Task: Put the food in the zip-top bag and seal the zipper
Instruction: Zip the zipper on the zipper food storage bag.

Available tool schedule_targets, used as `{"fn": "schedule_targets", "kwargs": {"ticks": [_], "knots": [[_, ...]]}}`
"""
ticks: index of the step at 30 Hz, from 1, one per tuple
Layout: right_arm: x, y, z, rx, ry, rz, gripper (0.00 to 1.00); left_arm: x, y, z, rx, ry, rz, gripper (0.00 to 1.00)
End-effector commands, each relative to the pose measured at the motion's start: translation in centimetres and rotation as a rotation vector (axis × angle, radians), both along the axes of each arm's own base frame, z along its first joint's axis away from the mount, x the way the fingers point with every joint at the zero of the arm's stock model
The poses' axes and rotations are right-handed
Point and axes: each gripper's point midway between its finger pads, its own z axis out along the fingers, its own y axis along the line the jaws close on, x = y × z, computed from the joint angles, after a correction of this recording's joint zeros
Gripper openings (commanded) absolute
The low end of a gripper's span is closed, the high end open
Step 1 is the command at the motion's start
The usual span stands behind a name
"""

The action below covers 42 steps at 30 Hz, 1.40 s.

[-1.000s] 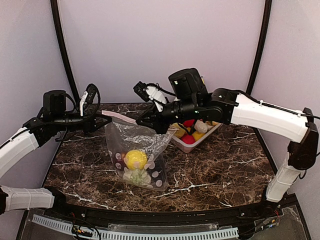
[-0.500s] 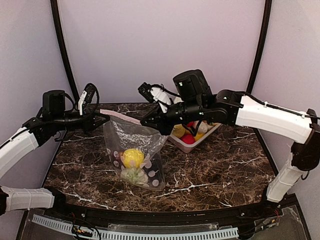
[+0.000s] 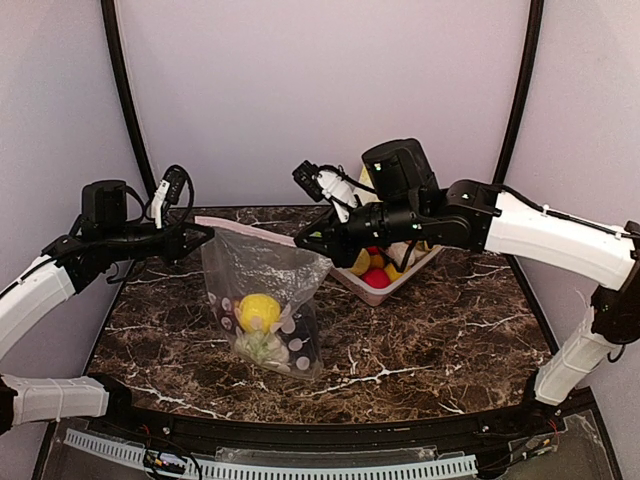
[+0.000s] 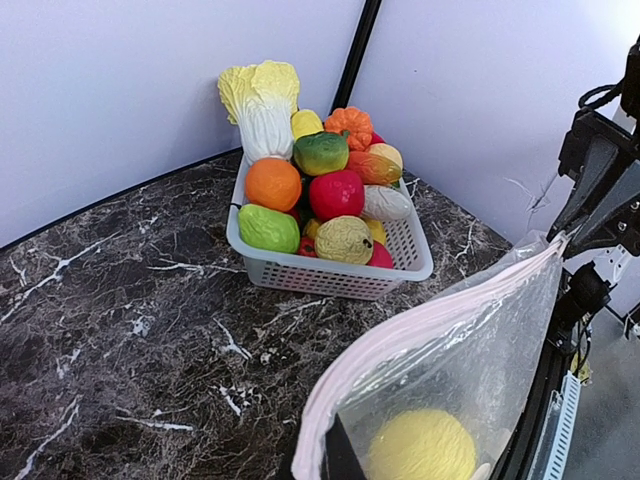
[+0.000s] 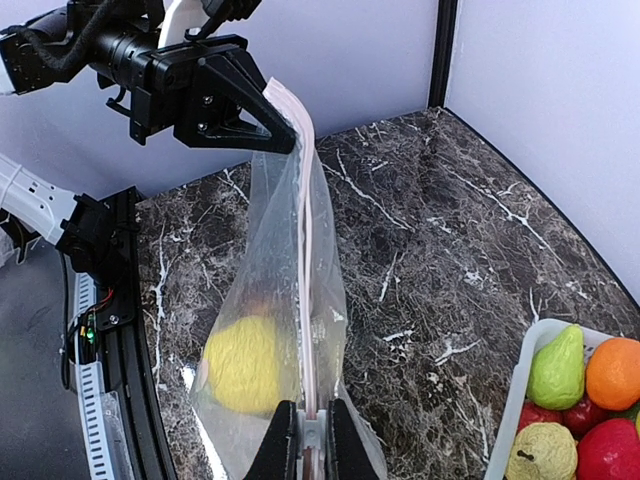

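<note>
The clear dotted zip-top bag (image 3: 262,290) hangs stretched between both grippers, its bottom low by the table. Inside it lie a yellow lemon (image 3: 260,311), a white cauliflower (image 3: 262,346) and a dark piece (image 3: 301,339). The pink zipper (image 3: 250,232) runs taut along the top. My left gripper (image 3: 200,236) is shut on the bag's left top corner; in the left wrist view only one dark finger (image 4: 340,458) shows behind the zipper (image 4: 420,325). My right gripper (image 5: 311,403) is shut on the zipper (image 5: 306,250) at the right end, above the lemon (image 5: 245,365).
A pale basket (image 3: 402,282) full of toy produce stands at the back right, just behind the right gripper (image 3: 305,243); the left wrist view shows its wall (image 4: 330,278). Dark marble table (image 3: 440,340) stretches to the right and front.
The grippers have drawn apart: the right one slid right along the zipper, the left one eased left. The zipper strip now runs straighter, and the bag with its food shifted slightly left.
</note>
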Motion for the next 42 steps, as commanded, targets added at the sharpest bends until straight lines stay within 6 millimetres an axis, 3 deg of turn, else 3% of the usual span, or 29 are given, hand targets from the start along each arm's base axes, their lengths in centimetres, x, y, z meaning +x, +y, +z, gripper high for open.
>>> {"fn": "schedule_targets", "kwargs": {"ticks": [1,25,35,38,40,42], "knots": [[0.5,-2.0,0.5,-0.004,0.007,-0.053,0.0,1.4,2.6,-1.1,0.047,0.015,0.144,0.01],[1.3,-4.6,0.1,-0.005,0.024,-0.121,0.0,2.4,5.2,-1.5,0.128,-0.003,0.29,0.01],[1.5,-4.7,-0.2,-0.008,0.03,-0.127,0.0,2.3,4.8,-1.6,0.121,0.005,0.265,0.01],[1.4,-4.4,-0.2,0.005,0.041,-0.117,0.0,1.8,3.7,-1.5,0.099,0.003,0.194,0.01],[1.2,-3.8,-0.2,0.029,0.054,-0.098,0.1,0.9,2.3,-0.9,0.057,0.001,0.095,0.08],[1.1,-3.1,-0.3,0.043,0.07,-0.077,0.2,0.0,1.1,-0.2,0.012,-0.007,0.013,0.25]]}}
